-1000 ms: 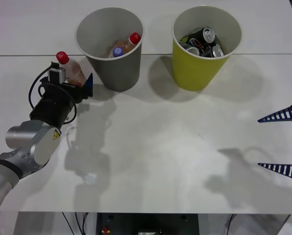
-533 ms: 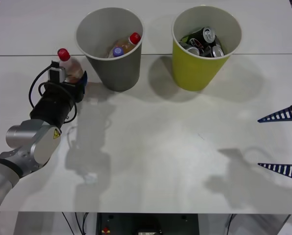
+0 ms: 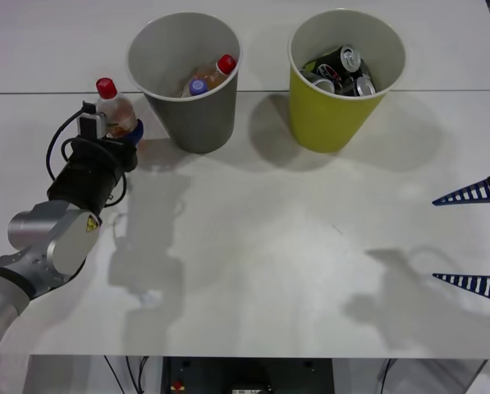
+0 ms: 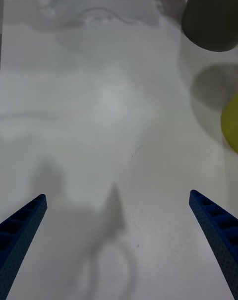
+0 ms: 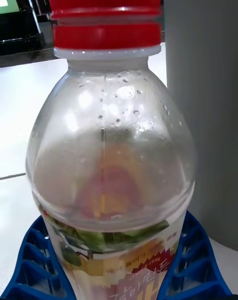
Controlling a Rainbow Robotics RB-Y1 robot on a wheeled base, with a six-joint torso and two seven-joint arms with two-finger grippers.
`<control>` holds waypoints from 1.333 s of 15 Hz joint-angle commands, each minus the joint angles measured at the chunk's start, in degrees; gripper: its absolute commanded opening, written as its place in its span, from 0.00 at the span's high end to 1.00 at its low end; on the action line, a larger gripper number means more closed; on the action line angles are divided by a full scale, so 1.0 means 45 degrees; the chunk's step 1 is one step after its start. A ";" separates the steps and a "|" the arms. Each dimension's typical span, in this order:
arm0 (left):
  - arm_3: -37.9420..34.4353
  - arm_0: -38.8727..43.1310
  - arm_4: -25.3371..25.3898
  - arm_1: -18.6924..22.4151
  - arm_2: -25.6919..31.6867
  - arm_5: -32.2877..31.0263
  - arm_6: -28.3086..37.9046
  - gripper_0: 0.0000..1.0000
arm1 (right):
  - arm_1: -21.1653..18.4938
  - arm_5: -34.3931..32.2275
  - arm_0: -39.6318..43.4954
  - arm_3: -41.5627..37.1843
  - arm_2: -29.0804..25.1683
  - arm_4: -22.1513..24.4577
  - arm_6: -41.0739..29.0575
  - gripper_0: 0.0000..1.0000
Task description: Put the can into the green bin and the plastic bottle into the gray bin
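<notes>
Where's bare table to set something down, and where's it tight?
Free: the wide stretch of white table in front of both bins, between the left gripper and the open right gripper.

Tight: the strip between the gray bin and green bin, and beside the gray bin where the left gripper holds the plastic bottle.

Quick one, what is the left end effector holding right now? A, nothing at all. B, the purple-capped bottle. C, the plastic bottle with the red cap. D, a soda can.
C: the left end effector is closed around the red-capped plastic bottle, standing upright beside the gray bin; in the left wrist view the blue fingers hug the bottle's label on both sides.
</notes>
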 commanded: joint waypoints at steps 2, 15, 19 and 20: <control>-0.2431 0.1695 0.0317 0.0585 0.0861 -0.1264 -0.0868 1.00 | 0.0000 0.0000 0.0000 0.0000 0.0000 0.0000 0.0000 0.00; -0.9208 0.3961 0.4810 0.0390 0.9161 -1.7123 -0.5126 1.00 | 0.0000 0.0000 0.0000 0.0000 0.0000 0.0000 0.0000 0.00; -0.9208 0.3160 0.5649 0.2206 0.8536 -1.8002 -0.2860 1.00 | 0.0000 0.0000 0.0000 0.0000 0.0000 0.0000 0.0000 0.00; -0.9208 0.2887 0.5825 0.2734 0.8243 -1.8022 -0.2235 1.00 | 0.0000 0.0000 0.0000 0.0000 0.0000 0.0000 0.0000 0.00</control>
